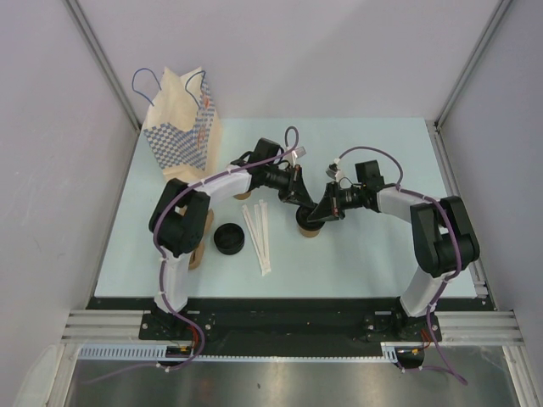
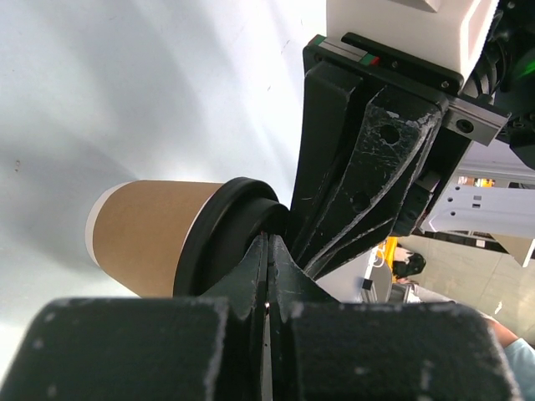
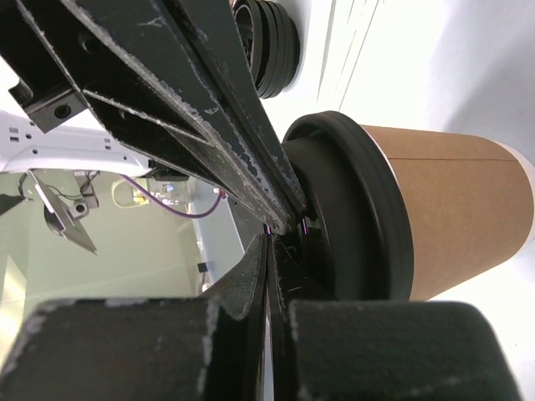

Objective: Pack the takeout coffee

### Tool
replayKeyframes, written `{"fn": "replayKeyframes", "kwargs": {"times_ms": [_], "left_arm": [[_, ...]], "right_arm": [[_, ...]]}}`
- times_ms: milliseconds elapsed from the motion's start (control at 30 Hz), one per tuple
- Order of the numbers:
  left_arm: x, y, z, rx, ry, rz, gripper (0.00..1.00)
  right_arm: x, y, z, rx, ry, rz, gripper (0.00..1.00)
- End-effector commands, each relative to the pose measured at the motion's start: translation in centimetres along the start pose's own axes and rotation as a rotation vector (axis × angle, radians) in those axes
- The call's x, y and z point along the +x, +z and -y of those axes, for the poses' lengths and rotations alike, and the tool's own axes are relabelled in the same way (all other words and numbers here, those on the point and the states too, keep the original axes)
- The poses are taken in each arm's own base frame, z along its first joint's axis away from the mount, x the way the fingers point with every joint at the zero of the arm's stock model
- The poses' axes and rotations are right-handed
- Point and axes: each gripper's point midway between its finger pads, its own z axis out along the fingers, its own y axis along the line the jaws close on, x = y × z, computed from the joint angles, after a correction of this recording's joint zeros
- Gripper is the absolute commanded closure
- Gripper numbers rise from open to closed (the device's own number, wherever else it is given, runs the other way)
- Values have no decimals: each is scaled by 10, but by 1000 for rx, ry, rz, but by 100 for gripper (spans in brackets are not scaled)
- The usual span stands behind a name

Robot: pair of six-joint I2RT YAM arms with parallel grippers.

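Looking from above, we see the takeout coffee (image 1: pixel 310 231) standing upright near the middle of the table (image 1: pixel 382 254). It is mostly covered by the two arms, which meet over it. Only the tan lower part of the cup and some of its black lid show in this view.

The left gripper (image 2: pixel 267 251) is closed. Its two fingers are pressed flat together with nothing between them, and their tips rest against the top of the black lid (image 2: pixel 209 242). In the left wrist view the brown wall of the cup lies just beyond these tips.

The right gripper (image 3: pixel 268 251) is closed in the same way and is also empty. Its tips touch the top of the same lid, just beside the tips of the left gripper, so the two pairs of fingers cross there. Neither gripper goes around the wall of the cup. Both are only on the lid.

Toward the left edge from the cup we see some thin white sticks (image 1: pixel 259 233) lying flat on the table, near the cup but apart from it. Further to the left edge, a short stack of loose black lids (image 1: pixel 228 238) sits just beside the sticks. A paper bag (image 1: pixel 182 127) with a blue checked pattern and string handles stands upright at the far left corner, well apart from the cup.
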Motion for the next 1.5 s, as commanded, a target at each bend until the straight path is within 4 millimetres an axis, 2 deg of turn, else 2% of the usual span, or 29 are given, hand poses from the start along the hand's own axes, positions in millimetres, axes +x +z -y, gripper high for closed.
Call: {"fn": "replayKeyframes", "kwargs": {"times_ms": [0, 300, 500, 567, 700, 900, 1033, 1067, 1167, 1233, 1267, 1300, 1367, 1400, 1467], "left_arm": [[13, 9, -51, -140, -47, -21, 100], [36, 18, -89, -209, -105, -89, 100], [46, 21, -101, -225, -141, -110, 100], [40, 19, -91, -201, -119, -97, 100], [12, 13, -44, -106, 0, -38, 100], [-7, 3, -2, -33, 85, 5, 100], [-23, -13, 38, 40, 187, 58, 95], [-25, -20, 51, 60, 217, 71, 93], [-30, -36, 74, 88, 272, 114, 89], [-27, -43, 75, 87, 272, 124, 87], [-25, -49, 82, 90, 291, 135, 87], [-18, -50, 77, 83, 282, 127, 86], [-10, -55, 80, 76, 308, 128, 86], [0, -53, 73, 64, 286, 112, 86], [5, -52, 67, 52, 270, 109, 86]], "right_arm": [[8, -2, 39, 127, 3, -7, 99], [16, -8, 57, 167, 8, -28, 100], [18, -9, 60, 178, 9, -33, 100], [17, -9, 59, 174, 2, -32, 100], [13, -9, 47, 154, -32, -19, 100], [6, -11, 31, 118, -49, 3, 99], [-7, -16, 0, 58, -95, 49, 97], [-9, -18, -13, 32, -127, 61, 96], [-15, -21, -38, -13, -145, 84, 95], [-18, -26, -53, -31, -146, 103, 94], [-20, -28, -56, -37, -151, 112, 94], [-21, -29, -59, -36, -152, 120, 94], [-22, -30, -56, -23, -140, 125, 93], [-20, -30, -56, -19, -138, 121, 93], [-14, -28, -52, -2, -135, 103, 93]]}}
